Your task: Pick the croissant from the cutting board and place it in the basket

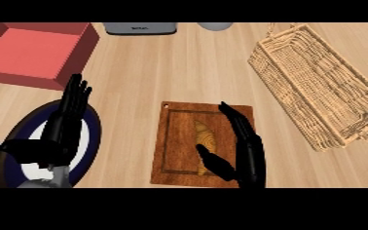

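Observation:
A golden-brown croissant point(206, 141) lies lengthwise near the middle of the dark wooden cutting board point(179, 146). My right hand point(247, 148) stands just right of the croissant, fingers straight and pointing away, thumb point(215, 163) reaching across above the croissant's near half; it is open and holds nothing. The woven wicker basket point(316, 85) sits at the right, tilted, with nothing visible inside. Over the dark plate at the lower left my left hand point(66, 122) rests open, fingers up.
A red square tray point(43, 53) fills the upper left corner. A dark blue plate with a white centre point(90, 141) lies under the left hand. A grey appliance point(140, 28) and a pale round object point(215, 26) stand along the far edge.

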{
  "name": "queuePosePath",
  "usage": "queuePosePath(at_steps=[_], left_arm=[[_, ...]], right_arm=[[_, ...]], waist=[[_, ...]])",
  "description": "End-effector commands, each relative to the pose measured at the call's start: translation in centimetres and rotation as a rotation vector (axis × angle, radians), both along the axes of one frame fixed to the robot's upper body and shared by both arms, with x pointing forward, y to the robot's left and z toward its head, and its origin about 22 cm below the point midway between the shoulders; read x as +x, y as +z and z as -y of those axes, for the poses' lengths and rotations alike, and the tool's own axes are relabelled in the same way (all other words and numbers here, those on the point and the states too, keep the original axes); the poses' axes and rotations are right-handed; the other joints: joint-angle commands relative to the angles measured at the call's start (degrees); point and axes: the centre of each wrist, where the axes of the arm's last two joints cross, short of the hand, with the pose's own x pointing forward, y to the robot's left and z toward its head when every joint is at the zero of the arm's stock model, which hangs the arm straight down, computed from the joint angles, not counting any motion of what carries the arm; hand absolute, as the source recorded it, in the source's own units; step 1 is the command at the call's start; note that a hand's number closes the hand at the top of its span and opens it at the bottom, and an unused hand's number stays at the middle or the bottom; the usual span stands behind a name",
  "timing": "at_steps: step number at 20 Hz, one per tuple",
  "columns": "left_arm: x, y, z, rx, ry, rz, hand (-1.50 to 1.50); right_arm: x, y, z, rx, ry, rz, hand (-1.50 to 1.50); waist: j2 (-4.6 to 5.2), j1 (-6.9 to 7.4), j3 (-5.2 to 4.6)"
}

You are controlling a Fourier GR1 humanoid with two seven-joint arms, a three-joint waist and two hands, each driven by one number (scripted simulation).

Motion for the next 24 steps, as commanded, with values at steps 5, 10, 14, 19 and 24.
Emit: queuePosePath(at_steps=[5,10,14,19,24], left_arm=[[-0.7,-0.7,-0.9,0.011,0.064,-0.023,0.00],[-0.7,-0.5,-0.2,0.005,0.054,-0.010,0.00],[-0.6,-0.5,-0.3,0.013,0.037,-0.010,0.00],[-0.3,-0.3,0.7,-0.014,0.011,-0.015,0.00],[-0.2,-0.5,1.3,-0.018,-0.016,-0.001,0.00]], right_arm=[[0.0,-3.7,3.4,-0.264,-0.294,-0.161,-1.50],[-0.4,-3.9,2.8,-0.432,-0.301,-0.381,-1.50],[-0.5,-1.4,-1.5,-0.470,-0.277,-0.491,-1.50],[-0.5,3.6,-5.9,-0.535,-0.322,-0.577,-1.50],[-0.7,6.7,-7.3,-0.652,-0.436,-0.641,-1.50]], waist=[[-1.07,-3.77,-0.80],[-0.69,-2.82,-0.87],[-0.59,-1.38,-0.54],[-0.40,-0.06,0.00],[-0.01,0.95,0.25]])
